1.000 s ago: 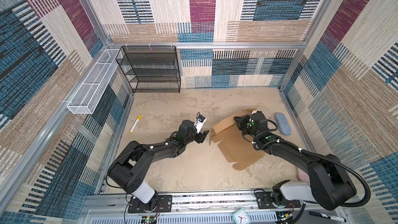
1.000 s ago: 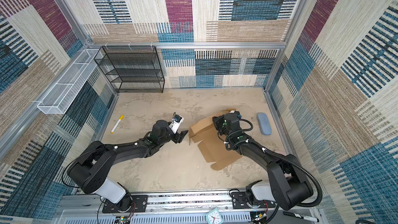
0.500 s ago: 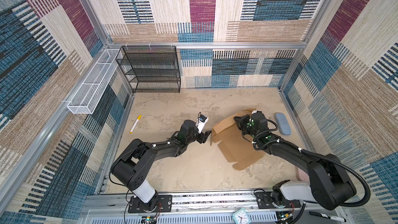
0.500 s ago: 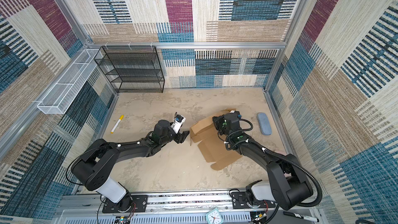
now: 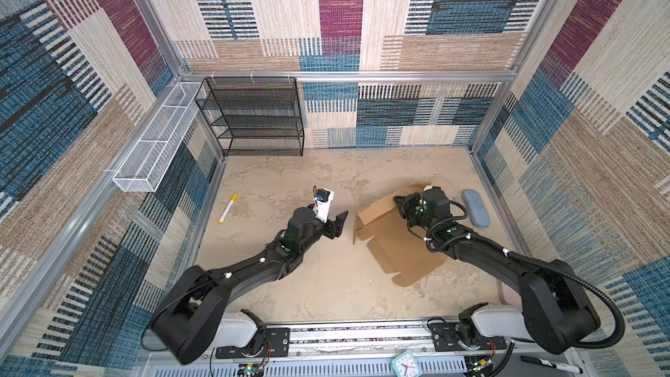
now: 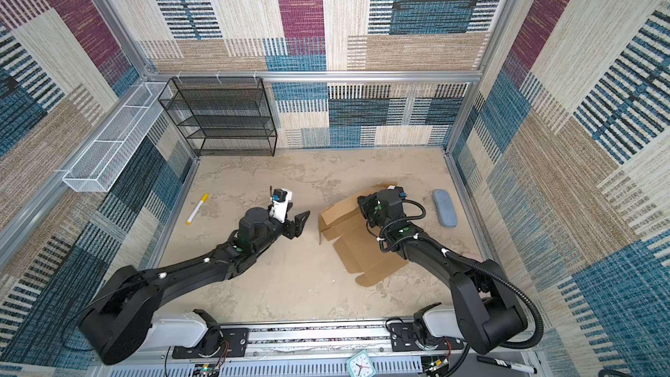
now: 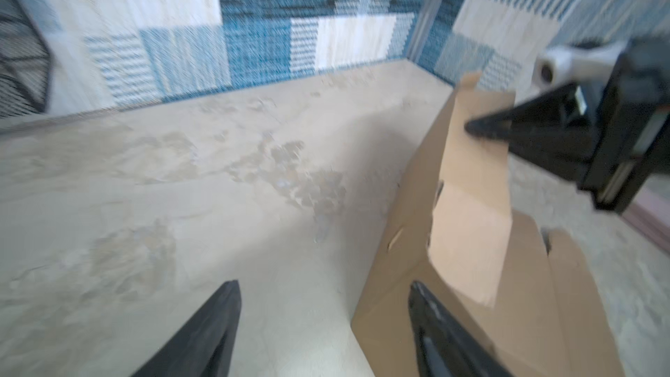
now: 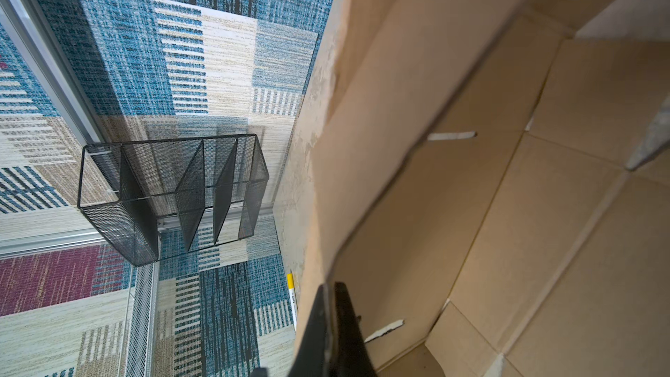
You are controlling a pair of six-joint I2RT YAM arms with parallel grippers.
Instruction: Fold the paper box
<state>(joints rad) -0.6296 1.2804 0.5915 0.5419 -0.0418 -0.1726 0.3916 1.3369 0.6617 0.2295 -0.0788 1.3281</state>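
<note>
The paper box [image 5: 398, 248] [image 6: 366, 252] is a plain brown die-cut sheet lying right of the table's middle, with its far long panel [image 5: 377, 215] folded upright. My right gripper [image 5: 400, 204] [image 6: 362, 204] [image 8: 330, 295] is shut on the top edge of that upright panel, and the box's inside [image 8: 507, 175] fills its wrist view. My left gripper [image 5: 339, 224] [image 6: 301, 223] [image 7: 324, 284] is open, just left of the panel's end flap [image 7: 467, 233]. Nothing sits between its fingers, and one fingertip [image 7: 420, 295] overlaps the cardboard in the left wrist view.
A yellow marker [image 5: 227, 208] lies at the left of the table and a blue case [image 5: 476, 208] at the right edge. A black mesh shelf [image 5: 253, 117] stands at the back left, beside a white wire basket [image 5: 156, 139] on the wall. A clock [image 5: 406, 364] sits on the front rail.
My left gripper has risen a little, and its jaws have opened slightly. The right gripper has kept its hold on the upright panel.
</note>
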